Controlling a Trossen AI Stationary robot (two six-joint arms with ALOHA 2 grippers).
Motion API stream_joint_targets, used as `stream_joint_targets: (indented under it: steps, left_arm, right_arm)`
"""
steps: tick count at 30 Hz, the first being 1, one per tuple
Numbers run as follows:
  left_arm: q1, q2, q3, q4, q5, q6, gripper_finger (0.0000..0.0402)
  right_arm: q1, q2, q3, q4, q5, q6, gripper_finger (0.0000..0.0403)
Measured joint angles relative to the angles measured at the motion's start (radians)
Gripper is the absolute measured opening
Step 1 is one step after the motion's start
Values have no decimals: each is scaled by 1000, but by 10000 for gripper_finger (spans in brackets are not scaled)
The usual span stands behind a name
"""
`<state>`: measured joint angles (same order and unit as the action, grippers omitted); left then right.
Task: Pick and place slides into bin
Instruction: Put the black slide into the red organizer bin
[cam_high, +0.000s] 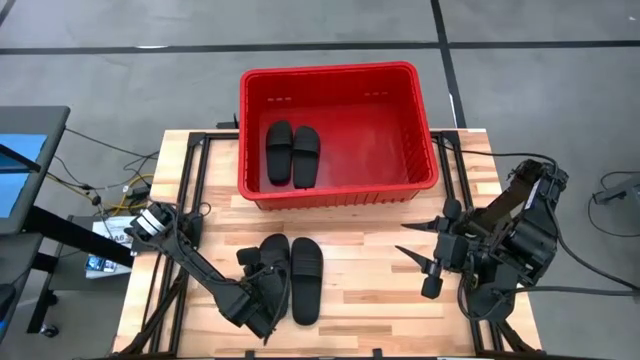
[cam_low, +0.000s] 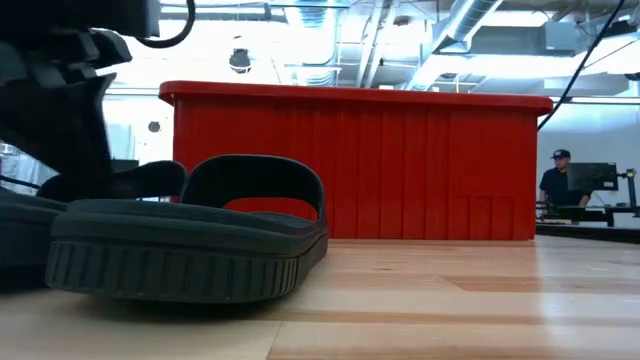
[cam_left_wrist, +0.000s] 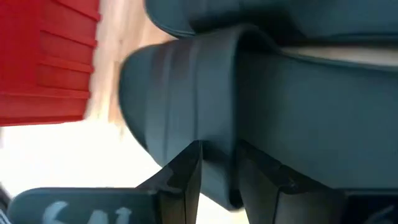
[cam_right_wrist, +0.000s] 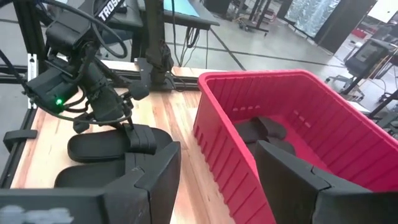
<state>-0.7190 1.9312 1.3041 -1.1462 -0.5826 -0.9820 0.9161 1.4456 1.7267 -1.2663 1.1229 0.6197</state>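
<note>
Work surface: a light wooden butcher-block table (cam_high: 380, 290) of narrow planks on a black metal frame, seen from above. Toward twelve o'clock of the table's centre, a large rectangular bright red plastic bin (cam_high: 338, 192) rests directly on the wood, its far end overhanging the table's back edge. Toward seven o'clock of centre, two matte black slide sandals lie side by side, lengthwise toward the bin: the left sandal (cam_high: 270, 262) and, just beside it, the right sandal (cam_high: 306, 280).

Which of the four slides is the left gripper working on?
The left gripper is at the left slide of the pair on the table, not its neighbour.
</note>
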Motion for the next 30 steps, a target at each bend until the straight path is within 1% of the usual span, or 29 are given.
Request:
stream_joint_targets:
  steps: [3, 12, 15, 18, 19, 25, 30]
  left_arm:
    - [10, 0, 0, -28, -1, -26, 88]
    - [36, 0, 0, -35, -5, -40, 87]
    - [41, 0, 0, -33, -5, -51, 69]
    - [41, 0, 0, -35, -5, -62, 22]
    - [41, 0, 0, -37, -6, -73, 13]
    - [16, 0, 1, -49, 11, -124, 4]
    - [-29, 2, 41, -156, 45, -218, 2]
  right_arm:
    - [0, 0, 0, -8, 0, 0, 200]
    - [0, 0, 0, -39, 0, 0, 200]
    - [0, 0, 0, -43, 0, 0, 198]
    - [-2, 0, 0, -46, 0, -1, 193]
    - [-2, 0, 0, -46, 0, -2, 191]
    - [-2, 0, 0, -47, 0, -1, 178]
    - [-2, 0, 0, -47, 0, -1, 170]
